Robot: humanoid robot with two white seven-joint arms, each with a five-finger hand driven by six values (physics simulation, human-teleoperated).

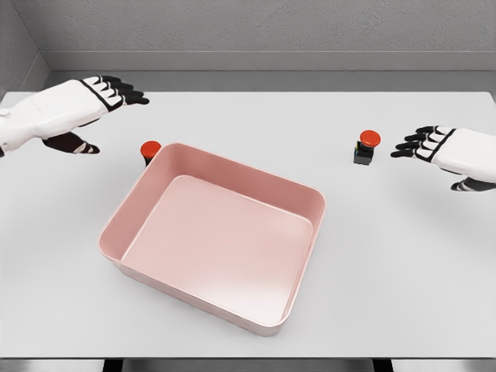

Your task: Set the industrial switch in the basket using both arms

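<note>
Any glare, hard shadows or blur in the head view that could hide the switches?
Head view: even, soft light, no glare on the table; faint sheen on the basket floor; sharp throughout. The right switch is fully clear; the left switch is half hidden by the basket's rim, not by shadow.

Two red-button switches (pixel 366 147) (pixel 149 149), one pink basket (pixel 124 208), two hands (pixel 77 108) (pixel 453 151).

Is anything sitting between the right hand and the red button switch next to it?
Nothing visible: only bare table lies between the open right hand and the switch.
</note>
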